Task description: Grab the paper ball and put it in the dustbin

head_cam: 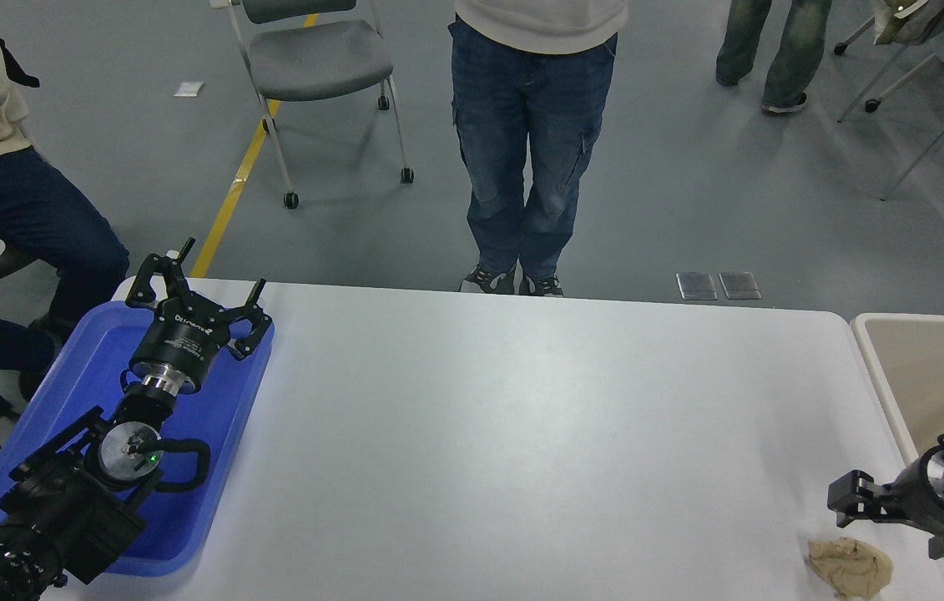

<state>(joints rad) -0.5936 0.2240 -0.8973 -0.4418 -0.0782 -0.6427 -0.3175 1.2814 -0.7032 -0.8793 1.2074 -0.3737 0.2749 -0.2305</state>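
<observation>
reach for the paper ball (850, 567), lying on the white table (522, 434) at its near right corner, just beside the dustbin (914, 367) rim. right gripper (889, 522) hovering just above and behind the wad, coming in from the right edge over the bin's rim, not touching. one finger seen sticking out to the left, another low by the table edge; apart, by the look of it, and holding nothing. best to lower straight down with the wad centred between the fingers, then close gently: crumpled paper squashes easily and could skid off the nearby table edge if nudged sideways. after closing, lift clear of the rim before swinging right over the bin, a short trip. left gripper (198, 294) parked over the blue tray (71, 392) at the far left, fingers spread, empty. a person's legs (526, 159) at the far side, well apart from the work.
</observation>
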